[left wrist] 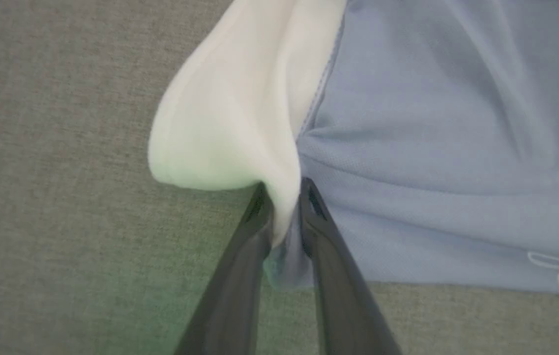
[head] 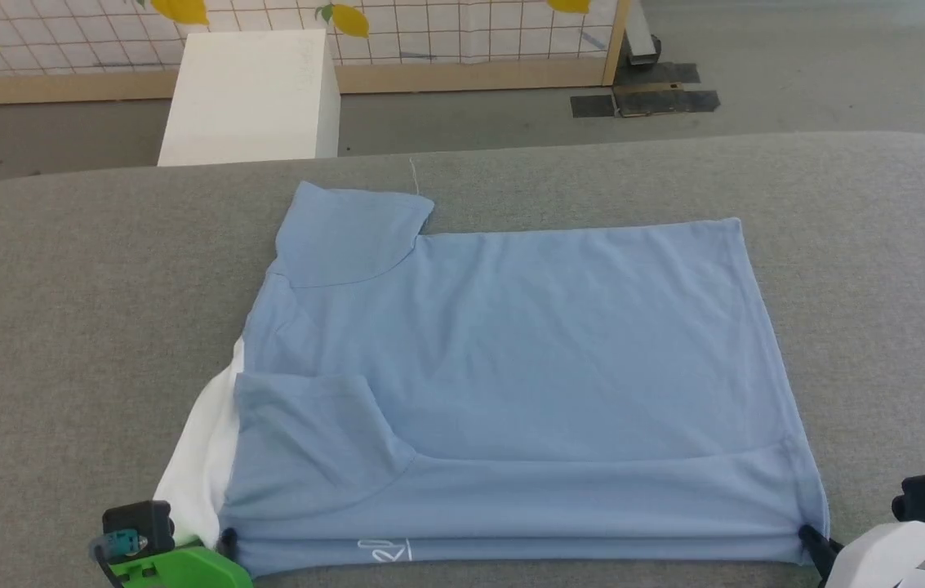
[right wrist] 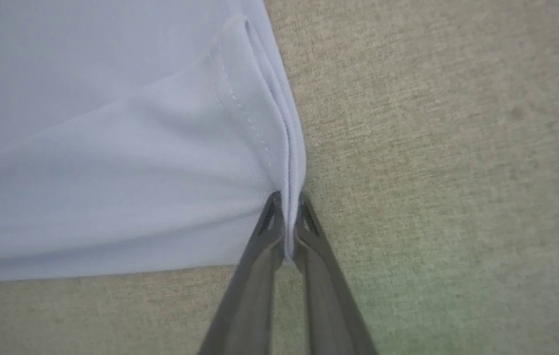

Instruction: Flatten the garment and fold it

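The garment (head: 511,351) lies spread on the bench (head: 62,327). Your left tool (left wrist: 284,197) is clamped on its white-lined near corner, and your right tool (right wrist: 289,199) on the near hem corner. Expect light, limp, stretchy knit, so grip corners through both layers.

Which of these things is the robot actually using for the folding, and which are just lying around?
Part of the job:
- garment, pinched at its two near corners
- left hand
- right hand
- grey table beneath it

Just lying about:
- white box
- lemon-patterned screen
- dark tape patches on the floor
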Motion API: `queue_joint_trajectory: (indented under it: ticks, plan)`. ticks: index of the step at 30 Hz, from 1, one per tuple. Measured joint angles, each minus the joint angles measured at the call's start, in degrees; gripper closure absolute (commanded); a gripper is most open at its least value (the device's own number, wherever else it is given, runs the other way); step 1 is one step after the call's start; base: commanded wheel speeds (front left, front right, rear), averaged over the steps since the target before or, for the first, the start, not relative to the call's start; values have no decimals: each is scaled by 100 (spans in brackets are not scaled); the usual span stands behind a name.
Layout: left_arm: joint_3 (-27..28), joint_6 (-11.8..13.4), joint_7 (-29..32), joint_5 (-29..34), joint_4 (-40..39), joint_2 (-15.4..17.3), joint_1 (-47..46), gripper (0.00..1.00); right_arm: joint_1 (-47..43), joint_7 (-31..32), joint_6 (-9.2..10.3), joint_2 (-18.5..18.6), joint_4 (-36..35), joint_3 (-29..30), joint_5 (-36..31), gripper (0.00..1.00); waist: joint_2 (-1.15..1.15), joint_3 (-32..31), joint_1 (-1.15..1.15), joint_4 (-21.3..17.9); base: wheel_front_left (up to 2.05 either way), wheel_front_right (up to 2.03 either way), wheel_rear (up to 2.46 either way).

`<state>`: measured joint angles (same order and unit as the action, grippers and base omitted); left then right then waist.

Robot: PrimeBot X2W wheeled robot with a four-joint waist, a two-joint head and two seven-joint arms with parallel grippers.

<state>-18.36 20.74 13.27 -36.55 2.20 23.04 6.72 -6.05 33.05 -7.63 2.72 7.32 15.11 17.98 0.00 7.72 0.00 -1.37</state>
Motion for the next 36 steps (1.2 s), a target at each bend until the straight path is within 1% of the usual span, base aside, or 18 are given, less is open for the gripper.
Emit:
queue_joint_trajectory:
  ticks: [1, 7, 9, 13, 14, 17, 20, 24, 27, 32, 36]
  plan:
    - [10, 0, -27, -30, 33, -14, 0, 0, 8, -130, 0, 1, 52, -14, 29, 0, 0, -15, 0, -6, 0, 0, 0]
    - [166, -9, -378, -91, 13, -63, 54, 0, 21, -988, 7, 4, 23, -101, 55, 0, 0, -142, 0, -31, 0, 0, 0]
    - [257, -8, -599, -53, -110, -45, 60, 0, 21, -1332, 5, 10, -149, -178, -27, 0, 0, -168, 0, -40, 0, 0, 0]
    - [388, -11, -1201, 270, -357, 101, -10, 0, 61, -2087, 5, 11, -477, -363, -203, 0, 0, -122, 0, -74, 0, 0, 0]
    - [396, -55, -1330, 345, -391, 138, -69, 0, 94, -2284, 5, 11, -538, -408, -291, 0, 0, -97, 0, -84, 0, 0, 0]
    - [333, -244, -1580, 594, -412, 287, -410, 0, 240, -2830, 5, 13, -709, -591, -469, 0, 0, 5, 0, -116, 0, 0, 0]
    - [219, -530, -1699, 757, -330, 423, -988, 0, 393, -3286, 5, 10, -814, -792, -602, 0, 0, 139, 0, -152, 0, 0, 0]
    - [51, -888, -1633, 972, -100, 560, -1913, 0, 610, -3677, 5, 11, -862, -984, -743, 0, 0, 370, 0, -203, 0, 0, 0]
    - [40, -1216, -1523, 968, 290, 647, -2714, 0, 800, -3894, 5, 32, -933, -1144, -764, 0, 0, 580, 0, -249, 0, 0, 0]
    - [-97, -1670, -1009, 954, 939, 738, -3973, 0, 1175, -4073, 5, 96, -1018, -1428, -795, 0, 0, 989, 0, -374, 0, 0, 0]
    - [-183, -1933, -454, 914, 1493, 779, -4788, 0, 1390, -4096, 5, 109, -1044, -1561, -805, 0, 0, 1298, 0, -502, 0, 0, 0]
